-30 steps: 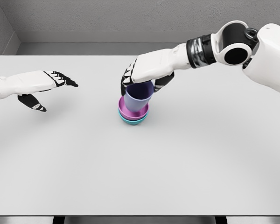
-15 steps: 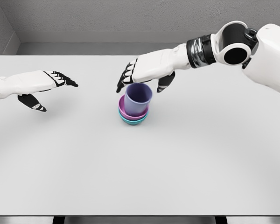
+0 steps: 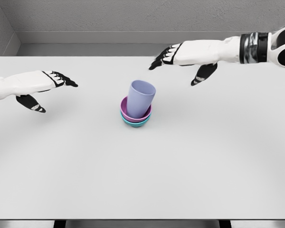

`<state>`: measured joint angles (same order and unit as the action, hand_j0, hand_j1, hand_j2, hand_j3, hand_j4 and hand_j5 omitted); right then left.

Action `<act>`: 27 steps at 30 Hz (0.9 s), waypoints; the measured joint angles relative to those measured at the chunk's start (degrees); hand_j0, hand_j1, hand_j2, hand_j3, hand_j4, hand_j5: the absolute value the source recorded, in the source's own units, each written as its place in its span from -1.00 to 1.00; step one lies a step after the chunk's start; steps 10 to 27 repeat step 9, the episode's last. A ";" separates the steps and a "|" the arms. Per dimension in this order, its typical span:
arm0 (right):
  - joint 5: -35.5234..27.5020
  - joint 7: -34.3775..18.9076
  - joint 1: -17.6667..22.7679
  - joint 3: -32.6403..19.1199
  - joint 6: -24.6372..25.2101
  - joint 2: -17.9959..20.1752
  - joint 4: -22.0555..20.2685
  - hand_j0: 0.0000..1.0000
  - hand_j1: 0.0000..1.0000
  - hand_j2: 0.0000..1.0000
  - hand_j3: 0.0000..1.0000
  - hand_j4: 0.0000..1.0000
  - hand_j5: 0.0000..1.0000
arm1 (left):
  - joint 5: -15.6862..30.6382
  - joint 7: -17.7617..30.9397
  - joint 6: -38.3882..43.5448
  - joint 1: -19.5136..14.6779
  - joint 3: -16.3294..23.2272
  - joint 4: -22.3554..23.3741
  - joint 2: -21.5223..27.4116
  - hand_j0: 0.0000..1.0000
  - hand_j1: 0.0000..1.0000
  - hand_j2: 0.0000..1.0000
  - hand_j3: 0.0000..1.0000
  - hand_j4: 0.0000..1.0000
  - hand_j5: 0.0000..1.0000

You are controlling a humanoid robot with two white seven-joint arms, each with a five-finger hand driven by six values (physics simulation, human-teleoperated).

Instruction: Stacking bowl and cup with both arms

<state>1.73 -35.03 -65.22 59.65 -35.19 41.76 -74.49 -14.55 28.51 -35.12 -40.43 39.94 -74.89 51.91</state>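
A lavender cup (image 3: 140,98) stands slightly tilted inside a pink bowl (image 3: 136,115), which is nested in a teal bowl (image 3: 135,123) at the table's middle. My right hand (image 3: 180,59) hovers up and to the right of the stack, fingers spread, holding nothing. Over the table's left side my left hand (image 3: 50,85) floats, open and empty, well away from the stack.
The white table (image 3: 142,171) stretches wide around the stack. A grey wall runs behind its far edge, and the front edge lies near the bottom of the view.
My right hand let go of the cup, opened, and pulled back up and to the right. The cup stays in the bowls. My left hand has barely moved.
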 measured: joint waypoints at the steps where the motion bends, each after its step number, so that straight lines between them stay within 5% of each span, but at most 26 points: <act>1: -0.99 0.00 0.80 -0.79 0.02 1.68 0.89 1.00 1.00 1.00 1.00 1.00 1.00 | 0.00 0.02 0.00 0.01 0.00 0.65 -0.07 1.00 1.00 1.00 1.00 1.00 1.00; 9: -6.89 0.00 4.92 -4.57 0.01 8.35 10.77 1.00 1.00 1.00 1.00 1.00 1.00 | -0.10 0.14 -0.01 -0.09 0.08 2.88 -0.53 1.00 1.00 1.00 1.00 1.00 1.00; 27: -6.89 0.00 4.92 -4.57 0.01 8.35 10.77 1.00 1.00 1.00 1.00 1.00 1.00 | -0.10 0.14 -0.01 -0.09 0.08 2.88 -0.53 1.00 1.00 1.00 1.00 1.00 1.00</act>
